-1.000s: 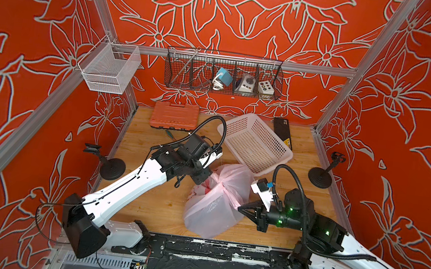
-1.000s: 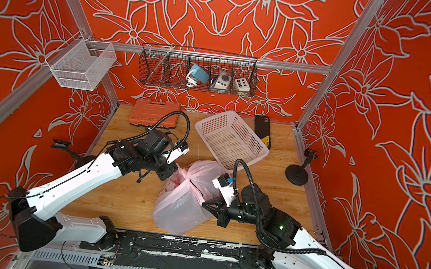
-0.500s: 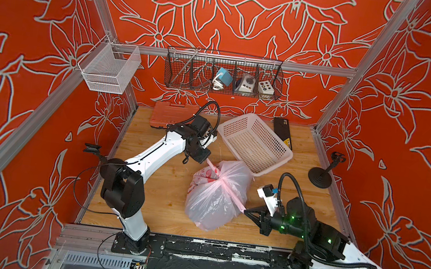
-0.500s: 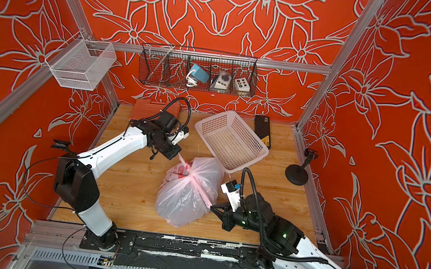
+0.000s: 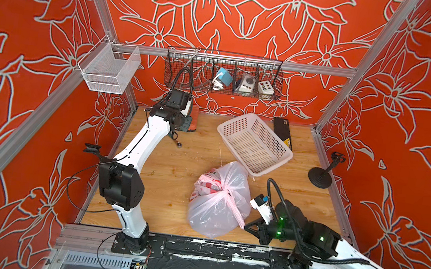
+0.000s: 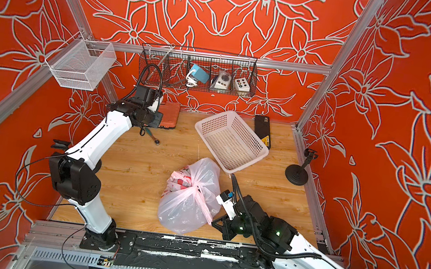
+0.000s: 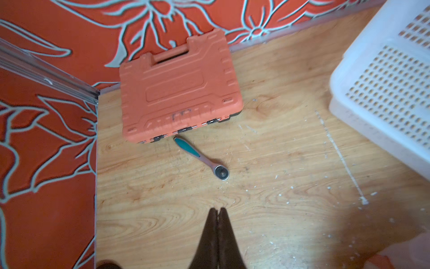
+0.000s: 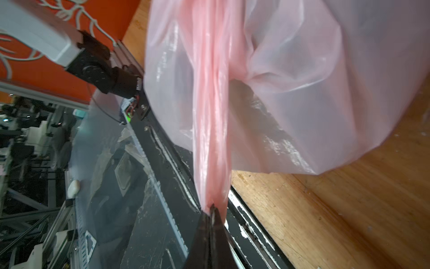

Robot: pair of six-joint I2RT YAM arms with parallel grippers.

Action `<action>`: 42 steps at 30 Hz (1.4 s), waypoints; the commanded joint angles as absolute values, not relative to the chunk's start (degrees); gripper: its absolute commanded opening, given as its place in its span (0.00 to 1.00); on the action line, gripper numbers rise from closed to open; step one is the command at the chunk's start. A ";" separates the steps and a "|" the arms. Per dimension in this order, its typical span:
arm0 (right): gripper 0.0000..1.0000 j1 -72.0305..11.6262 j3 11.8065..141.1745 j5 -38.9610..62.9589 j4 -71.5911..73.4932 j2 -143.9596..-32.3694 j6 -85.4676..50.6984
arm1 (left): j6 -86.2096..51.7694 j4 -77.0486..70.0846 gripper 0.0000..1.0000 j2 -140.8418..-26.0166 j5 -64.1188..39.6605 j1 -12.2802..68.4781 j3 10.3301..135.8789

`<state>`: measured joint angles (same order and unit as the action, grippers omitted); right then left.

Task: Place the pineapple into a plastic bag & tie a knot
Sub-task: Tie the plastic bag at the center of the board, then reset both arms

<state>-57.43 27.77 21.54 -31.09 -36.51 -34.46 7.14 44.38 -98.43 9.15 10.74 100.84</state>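
Wooden surface point(image 5: 165, 168): the plastic bag point(image 5: 215, 213) looks soft, slippery; best taken by its handle strip point(image 8: 211, 116), pinched in the right claw point(image 8: 211, 208). Left claw point(image 7: 217, 210) pressed together, empty.

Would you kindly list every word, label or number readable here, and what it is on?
None reads clearly.
On the orange tool case: dark handwritten mark, too blurred to read.
On the black box: yellow sticker, too small to read.
On the plastic bag: red prints, no legible lettering.
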 commanded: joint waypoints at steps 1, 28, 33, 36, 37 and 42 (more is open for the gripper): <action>0.30 -57.58 33.57 14.22 -29.36 -43.00 -30.88 | 2.12 48.13 0.13 -93.81 3.43 11.80 101.12; 0.98 -21.38 53.15 -24.83 -6.19 -61.40 2.59 | -6.40 -0.66 0.99 -58.15 8.46 0.84 39.24; 0.98 -15.70 40.61 -30.67 7.86 -65.54 3.39 | -5.11 -7.97 0.99 -61.21 11.07 0.63 31.43; 0.98 -12.60 34.05 -29.44 13.48 -66.60 0.05 | -2.45 -12.64 0.98 -63.51 14.39 0.53 28.62; 0.98 -12.11 32.07 -29.25 16.14 -67.43 0.07 | -1.74 -14.03 0.98 -64.78 14.31 0.52 27.93; 0.98 -10.89 27.75 -28.45 29.19 -73.31 2.97 | -1.69 -28.93 0.98 -70.45 8.83 0.35 22.25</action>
<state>-11.53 28.29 -28.23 16.75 -71.44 1.50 -2.92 -17.32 -68.18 11.03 0.64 24.67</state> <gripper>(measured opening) 0.979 0.980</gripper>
